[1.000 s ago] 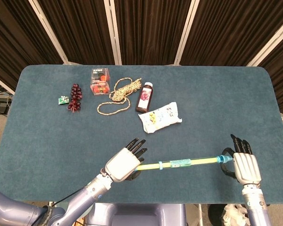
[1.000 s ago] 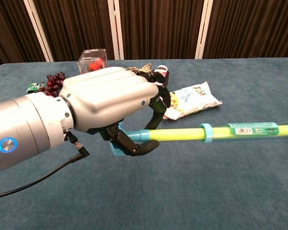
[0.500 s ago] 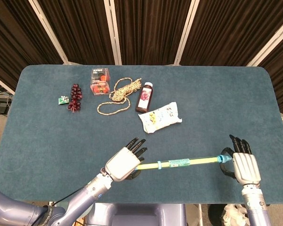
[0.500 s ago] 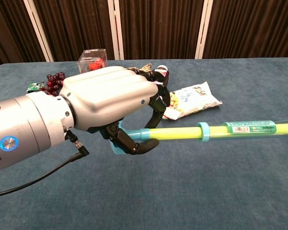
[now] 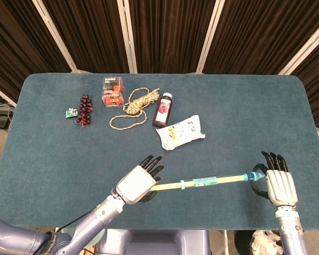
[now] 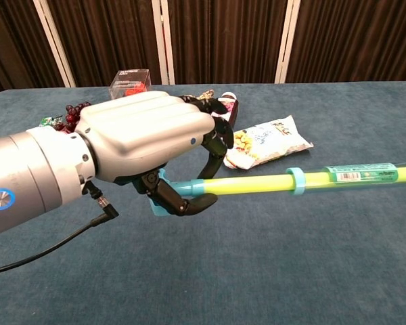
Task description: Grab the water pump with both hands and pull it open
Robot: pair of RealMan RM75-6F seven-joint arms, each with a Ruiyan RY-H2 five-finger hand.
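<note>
Left hand (image 5: 136, 184) — fingers curled around the blue handle end of the water pump (image 5: 202, 182), a firm hold seen in the chest view

Water pump — held between both hands above the near table (image 5: 53, 154) edge, lying left to right; yellow plunger rod (image 6: 250, 183) still mostly inside the clear barrel (image 6: 365, 174)

Right hand (image 5: 279, 183) — the barrel's blue tip is met at its thumb side; the closure itself cannot be told

Step judged: pull in hand, only just begun. Next — hands to be drawn further apart along the rod's line, grips kept

Matt teal cloth over the table (image 5: 53, 154), glossy translucent plastic water pump (image 6: 311, 179), smooth silver-grey casing on the left hand (image 6: 145, 139), rough twisted rope (image 5: 133, 106), shiny snack packet (image 5: 181, 131)
</note>
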